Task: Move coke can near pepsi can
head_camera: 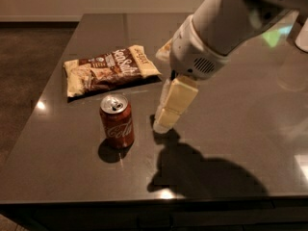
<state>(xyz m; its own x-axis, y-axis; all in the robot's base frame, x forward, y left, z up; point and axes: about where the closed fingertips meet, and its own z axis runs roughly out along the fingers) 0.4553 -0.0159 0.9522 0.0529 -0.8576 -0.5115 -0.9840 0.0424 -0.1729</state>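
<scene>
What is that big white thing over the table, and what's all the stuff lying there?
That white thing is a robot's arm. At its end is the gripper, its pale "hand" for picking things up. It hangs low over the dark table, just right of the coke can, not touching it and holding nothing that I can see. The one camera looks down on the table from above. The red can stands upright, and behind it lies a bag of chips. The pepsi can doesn't show here; the arm may be covering it.
</scene>
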